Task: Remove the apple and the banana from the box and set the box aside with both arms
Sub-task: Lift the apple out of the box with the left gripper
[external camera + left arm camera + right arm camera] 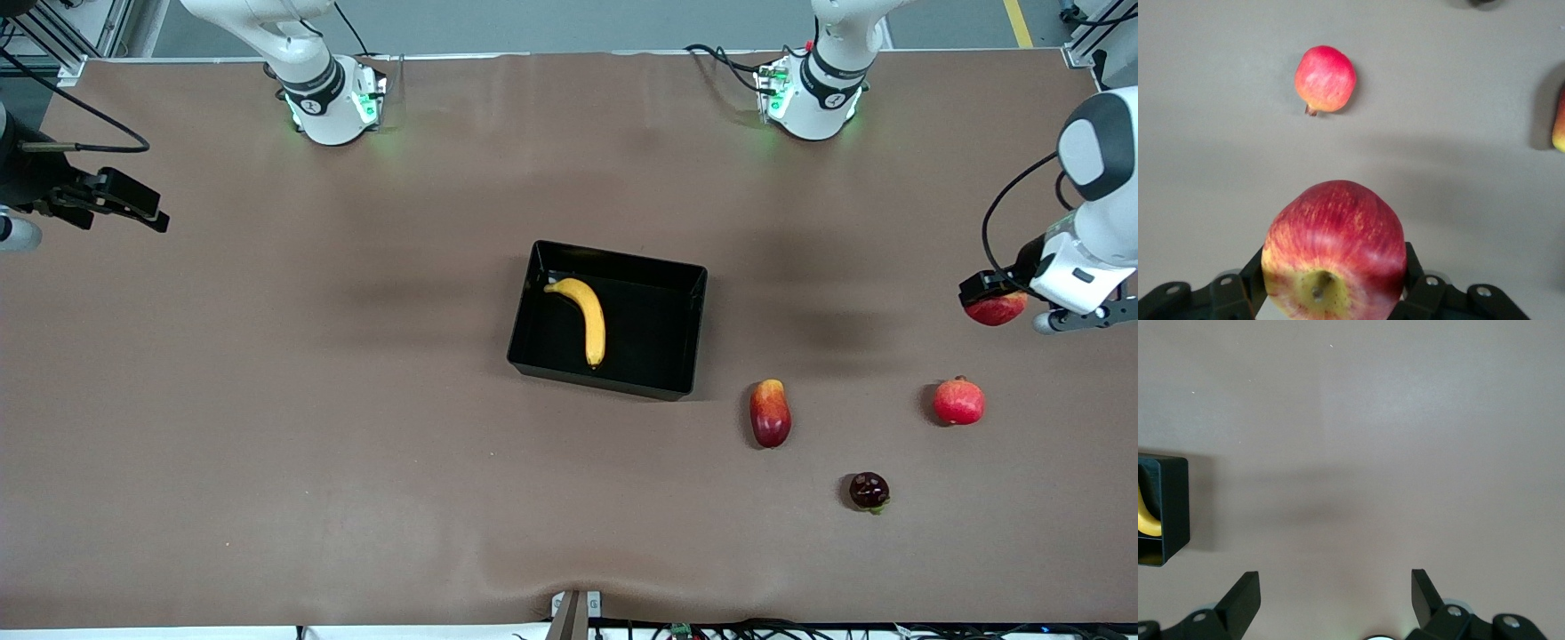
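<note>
The black box (613,382) sits mid-table with the yellow banana (584,320) lying in it. My left gripper (996,302) hangs over the left arm's end of the table, shut on the red apple (997,310) with yellowish streaks. In the left wrist view the apple (1335,250) fills the space between the black fingers (1415,267), stem end toward the camera. My right gripper (133,206) hovers open over bare table at the right arm's end. In the right wrist view its fingers (1245,597) stand wide apart with nothing between them, and a corner of the box (1175,510) shows the banana (1146,520).
A plain red round fruit with a nub (959,401) (1325,79) lies on the table below the held apple. An oblong red-and-yellow fruit (770,412) lies beside the box. A small dark fruit (869,491) lies nearer the front camera.
</note>
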`<state>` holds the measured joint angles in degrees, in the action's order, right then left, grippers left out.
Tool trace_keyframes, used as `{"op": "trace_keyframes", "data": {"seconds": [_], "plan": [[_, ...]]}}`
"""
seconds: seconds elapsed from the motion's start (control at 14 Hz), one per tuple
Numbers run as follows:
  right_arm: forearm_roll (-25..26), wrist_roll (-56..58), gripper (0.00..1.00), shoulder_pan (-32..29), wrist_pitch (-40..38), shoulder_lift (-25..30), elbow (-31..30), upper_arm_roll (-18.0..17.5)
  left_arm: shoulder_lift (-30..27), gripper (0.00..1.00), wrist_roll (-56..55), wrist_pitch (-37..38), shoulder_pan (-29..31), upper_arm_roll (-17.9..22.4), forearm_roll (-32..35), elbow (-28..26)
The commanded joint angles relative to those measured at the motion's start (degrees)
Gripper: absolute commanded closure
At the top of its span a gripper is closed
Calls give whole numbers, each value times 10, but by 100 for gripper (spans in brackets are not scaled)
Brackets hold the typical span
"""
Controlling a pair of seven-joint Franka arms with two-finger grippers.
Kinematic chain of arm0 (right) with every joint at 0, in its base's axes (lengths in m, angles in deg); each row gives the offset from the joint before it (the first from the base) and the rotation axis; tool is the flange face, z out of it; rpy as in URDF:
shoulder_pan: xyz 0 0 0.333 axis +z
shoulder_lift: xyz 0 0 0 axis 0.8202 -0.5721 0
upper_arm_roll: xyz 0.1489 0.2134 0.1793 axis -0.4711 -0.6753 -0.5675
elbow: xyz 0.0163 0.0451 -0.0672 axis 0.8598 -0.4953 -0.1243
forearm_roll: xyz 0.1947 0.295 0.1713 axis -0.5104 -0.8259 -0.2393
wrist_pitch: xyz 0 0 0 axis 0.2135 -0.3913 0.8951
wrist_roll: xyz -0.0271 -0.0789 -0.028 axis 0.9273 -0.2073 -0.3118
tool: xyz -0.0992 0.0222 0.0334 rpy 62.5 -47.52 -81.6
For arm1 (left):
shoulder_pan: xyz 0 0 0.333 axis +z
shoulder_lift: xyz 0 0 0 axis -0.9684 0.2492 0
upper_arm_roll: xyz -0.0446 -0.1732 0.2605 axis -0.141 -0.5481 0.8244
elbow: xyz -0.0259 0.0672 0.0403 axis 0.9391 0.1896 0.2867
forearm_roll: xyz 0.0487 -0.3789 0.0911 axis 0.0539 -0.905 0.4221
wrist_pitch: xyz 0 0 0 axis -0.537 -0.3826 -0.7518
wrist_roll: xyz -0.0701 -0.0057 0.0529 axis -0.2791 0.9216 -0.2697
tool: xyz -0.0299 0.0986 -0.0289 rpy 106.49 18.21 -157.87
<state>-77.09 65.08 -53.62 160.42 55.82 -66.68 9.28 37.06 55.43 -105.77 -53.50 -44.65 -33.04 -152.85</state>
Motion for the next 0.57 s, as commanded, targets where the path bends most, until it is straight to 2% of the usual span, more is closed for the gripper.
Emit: {"op": "trace_keyframes", "data": {"seconds": [0.0,0.5], "plan": [[-1,-1,0,5,-2,-2,6,4,5,100,9,-64,5,-6,1,-44],[1,-1,0,4,-2,-2,6,4,140,100,9,-138,1,-11,3,-16]]}}
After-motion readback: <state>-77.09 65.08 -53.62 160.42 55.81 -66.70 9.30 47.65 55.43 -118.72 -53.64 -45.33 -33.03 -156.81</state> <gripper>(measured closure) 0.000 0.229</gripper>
